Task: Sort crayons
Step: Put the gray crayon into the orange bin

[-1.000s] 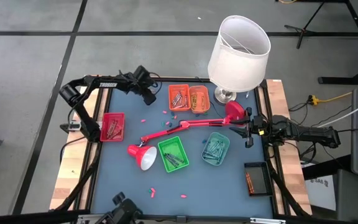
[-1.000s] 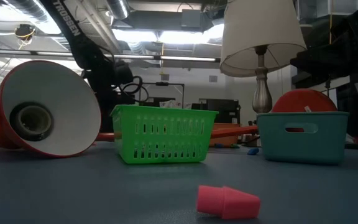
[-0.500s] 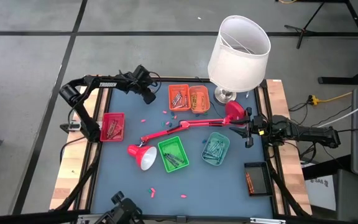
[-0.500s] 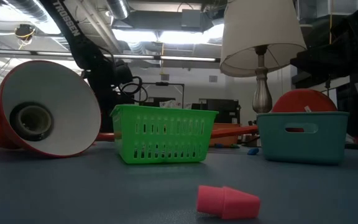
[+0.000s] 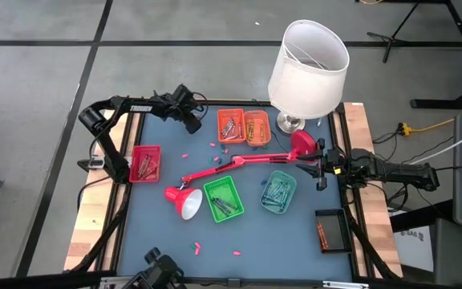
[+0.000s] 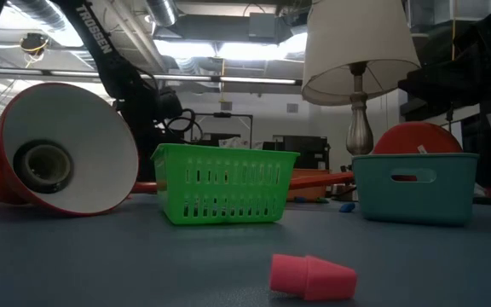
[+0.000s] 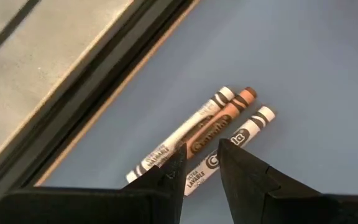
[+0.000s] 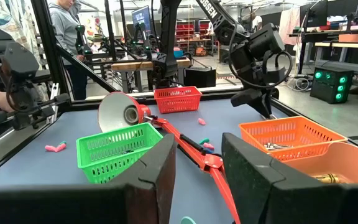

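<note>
Three crayons lie side by side on the blue table close to its far edge: an orange-brown one (image 7: pixel 221 119) between two white ones (image 7: pixel 166 144) (image 7: pixel 248 127). My left gripper (image 7: pixel 201 163) (image 5: pixel 192 126) slants down right over their near ends. It is open, with one fingertip over each white crayon. My right gripper (image 8: pixel 197 163) (image 5: pixel 321 170) waits level and open at the table's right edge. More crayons fill the red (image 5: pixel 145 163), orange (image 5: pixel 231 125), green (image 5: pixel 223 197) and teal (image 5: pixel 277 192) baskets. My left gripper comes at the three crayons slanting down from above, with its fingers across them. The crayons lie flat on the table. I cannot tell whether the fingertips (image 7: pixel 178 163) touch them.
A red desk lamp (image 5: pixel 231 164) lies across the middle of the table, its shade (image 5: pixel 184 202) on the table. A white-shaded lamp (image 5: pixel 307 68) stands at the far right. A black tray (image 5: pixel 330 229) sits at the right. Loose pink bits (image 5: pixel 197 245) (image 5: pixel 236 253) lie near the front.
</note>
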Robot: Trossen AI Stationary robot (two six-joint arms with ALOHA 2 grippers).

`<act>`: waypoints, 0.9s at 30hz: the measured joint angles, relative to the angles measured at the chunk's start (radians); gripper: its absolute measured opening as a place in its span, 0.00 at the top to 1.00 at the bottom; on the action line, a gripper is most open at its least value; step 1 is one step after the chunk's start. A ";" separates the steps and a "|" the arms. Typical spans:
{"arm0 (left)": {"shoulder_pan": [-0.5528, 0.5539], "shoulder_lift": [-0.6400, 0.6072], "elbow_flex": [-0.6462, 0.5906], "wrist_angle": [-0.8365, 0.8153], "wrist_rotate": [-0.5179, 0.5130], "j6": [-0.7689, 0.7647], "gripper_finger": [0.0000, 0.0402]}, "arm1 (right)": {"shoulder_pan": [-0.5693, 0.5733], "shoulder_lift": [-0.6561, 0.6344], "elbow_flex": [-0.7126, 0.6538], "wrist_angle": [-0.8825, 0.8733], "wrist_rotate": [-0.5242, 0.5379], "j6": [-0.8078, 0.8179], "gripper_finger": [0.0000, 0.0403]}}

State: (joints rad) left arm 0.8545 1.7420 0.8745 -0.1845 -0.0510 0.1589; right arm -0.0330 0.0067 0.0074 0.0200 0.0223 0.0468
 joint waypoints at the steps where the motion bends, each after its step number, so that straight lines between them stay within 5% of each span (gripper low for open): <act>1: 0.000 0.000 0.000 -0.004 0.012 0.000 0.78 | 0.000 0.000 0.000 0.000 0.000 0.000 0.68; 21: -0.007 0.003 -0.001 -0.065 0.070 0.001 0.79 | 0.000 0.000 0.000 0.000 0.000 0.000 0.68; 27: -0.007 0.003 -0.001 -0.069 0.071 0.009 0.86 | 0.000 0.000 0.000 0.000 0.000 0.000 0.68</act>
State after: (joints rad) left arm 0.8472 1.7454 0.8734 -0.2531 0.0196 0.1674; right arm -0.0332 0.0067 0.0074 0.0200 0.0223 0.0469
